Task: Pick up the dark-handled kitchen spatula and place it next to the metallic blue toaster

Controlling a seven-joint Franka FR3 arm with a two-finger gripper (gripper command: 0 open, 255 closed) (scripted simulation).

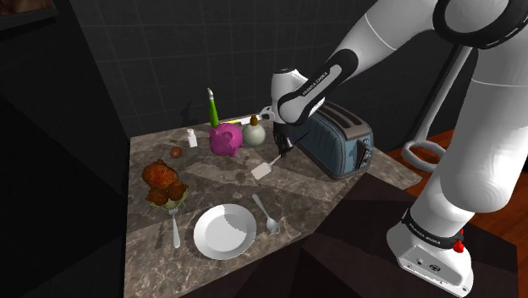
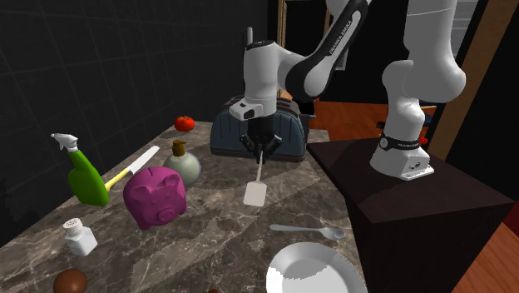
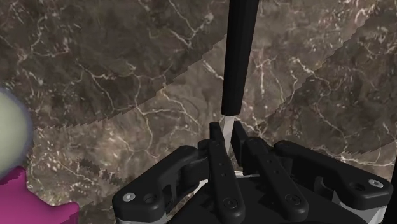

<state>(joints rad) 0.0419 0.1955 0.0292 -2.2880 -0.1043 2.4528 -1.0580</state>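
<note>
Because the claw (image 1: 283, 152) is clenched on the spatula (image 1: 262, 169) at its thin pale neck rather than along the dark handle, the white blade tips down toward the marble worktop (image 1: 211, 182) and the handle points off the other way. In the wrist view you see the claw (image 3: 230, 137) grasping that neck, with the black handle of the spatula (image 3: 238, 57) running straight away from the fingers over the stone. In the second exterior view the claw (image 2: 259, 154) points straight down just in front of the toaster (image 2: 223, 135). The blade of the spatula (image 2: 254, 194) sits on the side away from it. Whether the blade rests on the worktop (image 2: 216, 241) or hangs just clear of it, you cannot tell.

The toaster (image 1: 338, 140), a dark blue-grey box, stands at the end of the worktop by the robot's stand, so the spatula is close beside it. You can judge the carry as nearly done, with lowering the tool flat and letting go left to do. A grip at the neck leaves the tool unbalanced, so it may twist as it meets the stone; lower it slowly. The bare strip in front of the toaster suits the drop. A pink piggy bank (image 1: 226, 138) and a round bottle (image 1: 254, 133) stand near, on the side away from the toaster, so keep the blade from sweeping toward them.
</note>
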